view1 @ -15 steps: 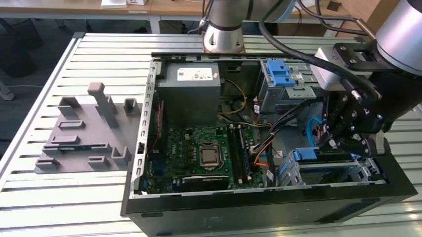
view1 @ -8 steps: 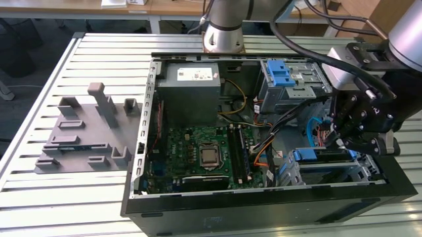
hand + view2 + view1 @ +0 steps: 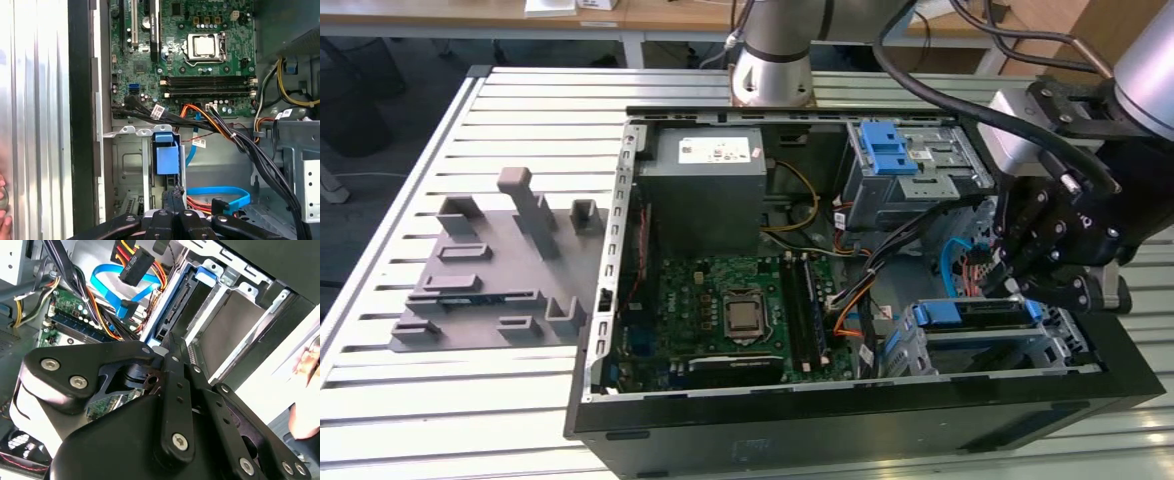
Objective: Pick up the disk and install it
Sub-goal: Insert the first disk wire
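The disk (image 3: 971, 313) sits on edge in the lower drive cage (image 3: 1067, 350) at the open computer case's near right corner in the exterior view, blue rails along its edges. My gripper (image 3: 1025, 290) hangs just above it, fingers pressed together with nothing between them. In the second wrist view the gripper (image 3: 171, 342) points at the disk (image 3: 170, 315), whose blue rail runs along the cage wall. In the first wrist view the gripper (image 3: 174, 194) is right by the blue tab (image 3: 166, 156) at the disk's end. Whether the tips touch the disk I cannot tell.
Orange, black and blue cables (image 3: 854, 300) run beside the cage. Also inside the case are a motherboard (image 3: 734, 310), a grey power supply box (image 3: 707, 165) and an upper drive cage with a blue latch (image 3: 894, 150). A grey fixture (image 3: 494, 270) lies on the slatted table. A person's hand (image 3: 306, 365) is near the case.
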